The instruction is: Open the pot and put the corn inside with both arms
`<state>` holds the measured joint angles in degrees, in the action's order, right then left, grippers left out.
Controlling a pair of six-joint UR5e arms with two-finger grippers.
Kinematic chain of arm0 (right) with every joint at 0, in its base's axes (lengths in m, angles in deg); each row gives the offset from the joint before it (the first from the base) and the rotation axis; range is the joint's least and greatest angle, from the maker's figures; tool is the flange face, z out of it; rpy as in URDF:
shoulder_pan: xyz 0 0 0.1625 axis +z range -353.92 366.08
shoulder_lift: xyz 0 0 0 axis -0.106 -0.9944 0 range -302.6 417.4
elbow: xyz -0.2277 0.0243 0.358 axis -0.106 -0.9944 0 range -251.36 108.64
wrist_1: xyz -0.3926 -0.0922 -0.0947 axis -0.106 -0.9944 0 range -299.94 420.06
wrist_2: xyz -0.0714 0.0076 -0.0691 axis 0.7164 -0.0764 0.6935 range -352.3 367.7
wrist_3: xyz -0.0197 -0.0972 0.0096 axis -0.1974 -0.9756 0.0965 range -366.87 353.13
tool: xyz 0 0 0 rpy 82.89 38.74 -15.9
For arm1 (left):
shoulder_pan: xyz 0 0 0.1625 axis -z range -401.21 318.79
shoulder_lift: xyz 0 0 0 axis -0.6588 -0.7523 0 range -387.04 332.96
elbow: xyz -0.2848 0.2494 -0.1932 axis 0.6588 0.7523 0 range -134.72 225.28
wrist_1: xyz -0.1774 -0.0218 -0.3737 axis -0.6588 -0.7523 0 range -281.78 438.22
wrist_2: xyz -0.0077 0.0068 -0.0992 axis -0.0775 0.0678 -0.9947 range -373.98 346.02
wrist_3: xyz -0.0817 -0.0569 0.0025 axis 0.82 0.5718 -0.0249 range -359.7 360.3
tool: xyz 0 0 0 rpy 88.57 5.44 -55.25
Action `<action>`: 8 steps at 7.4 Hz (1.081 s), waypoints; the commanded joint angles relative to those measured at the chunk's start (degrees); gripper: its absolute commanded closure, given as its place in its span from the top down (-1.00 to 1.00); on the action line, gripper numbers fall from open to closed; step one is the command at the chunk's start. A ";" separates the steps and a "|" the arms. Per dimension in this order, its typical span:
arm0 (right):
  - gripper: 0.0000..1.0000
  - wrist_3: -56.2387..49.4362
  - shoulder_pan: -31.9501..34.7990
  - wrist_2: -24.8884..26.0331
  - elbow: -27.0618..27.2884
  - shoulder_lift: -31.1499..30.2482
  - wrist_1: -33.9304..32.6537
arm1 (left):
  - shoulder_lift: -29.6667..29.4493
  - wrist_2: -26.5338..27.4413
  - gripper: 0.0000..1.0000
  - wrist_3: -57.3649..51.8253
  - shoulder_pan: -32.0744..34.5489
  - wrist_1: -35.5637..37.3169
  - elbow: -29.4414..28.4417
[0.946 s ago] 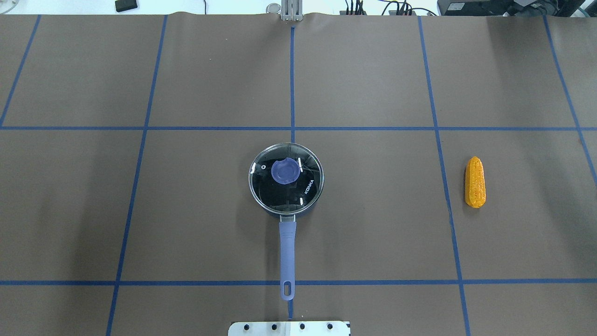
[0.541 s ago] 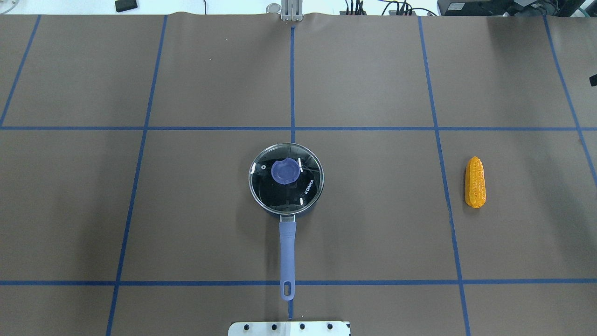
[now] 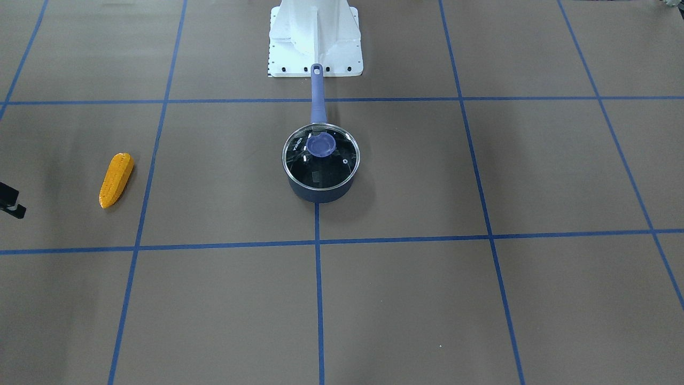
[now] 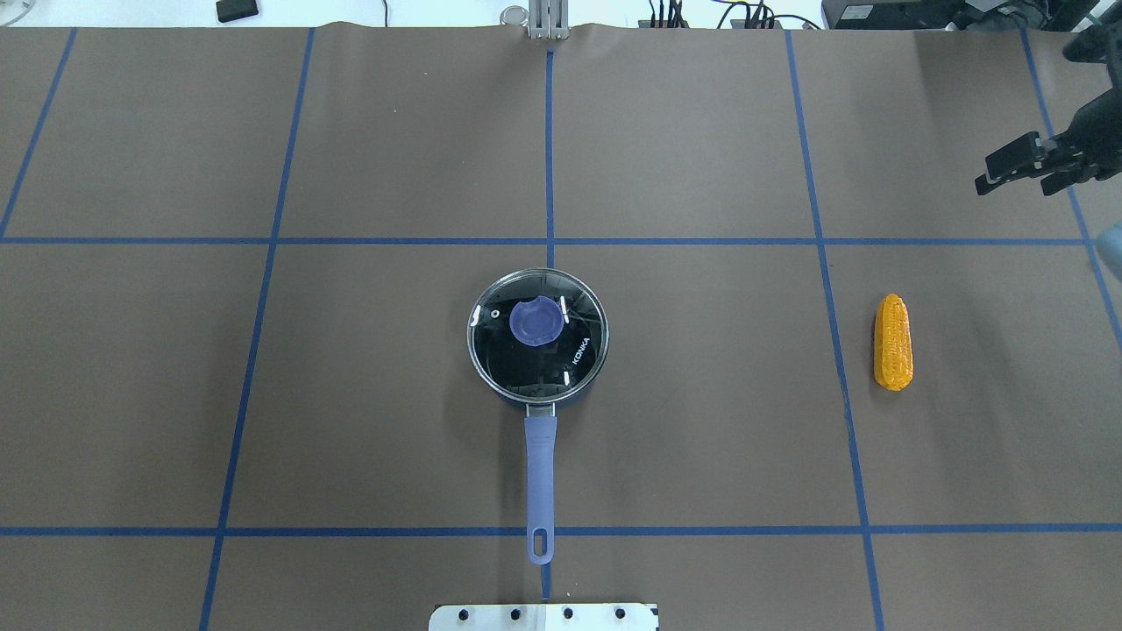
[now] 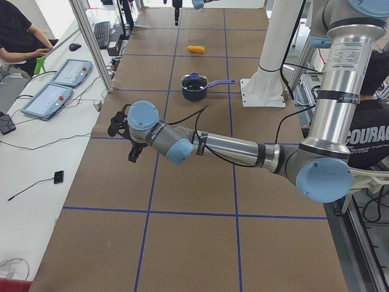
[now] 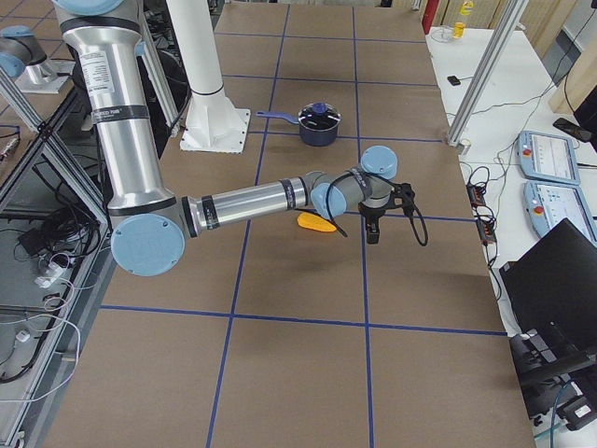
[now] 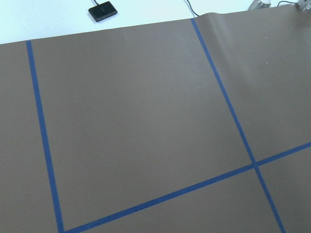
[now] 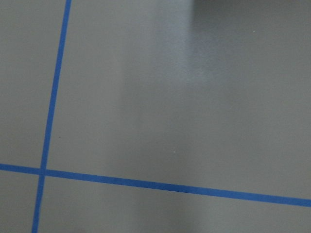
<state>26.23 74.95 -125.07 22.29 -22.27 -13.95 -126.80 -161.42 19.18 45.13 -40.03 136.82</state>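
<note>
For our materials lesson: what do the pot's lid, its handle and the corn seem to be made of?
Lid: clear glass, glossy; reflections, dark interior shows through. Handle: matte periwinkle, probably plastic or silicone. Corn: orange-yellow moulded plastic, likely; bumpy kernels, slight sheen.

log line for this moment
pot: lid on | corn: lying untouched | right gripper: open, apart from corn | left gripper: state unclear

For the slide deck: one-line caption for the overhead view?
Lidded pot centred, corn to its right, right gripper at the view's far right edge.
</note>
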 commanded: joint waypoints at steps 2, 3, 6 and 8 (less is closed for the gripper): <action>1.00 10.90 -8.39 4.09 2.85 0.13 0.18 | -2.89 3.89 0.93 10.79 -7.29 1.53 6.51; 1.00 11.62 -9.10 4.18 4.50 -1.09 0.09 | -4.03 5.31 0.93 14.91 -9.58 2.84 8.71; 1.00 16.02 -14.36 6.81 7.33 -4.43 0.00 | -8.33 7.34 0.93 23.01 -14.07 5.23 11.46; 1.00 17.78 -19.97 12.33 7.95 -6.28 0.18 | -11.58 10.06 0.93 28.99 -18.20 7.32 13.65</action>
<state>42.95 58.59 -116.21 29.86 -27.42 -13.87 -136.18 -152.89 44.41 29.52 -34.22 149.11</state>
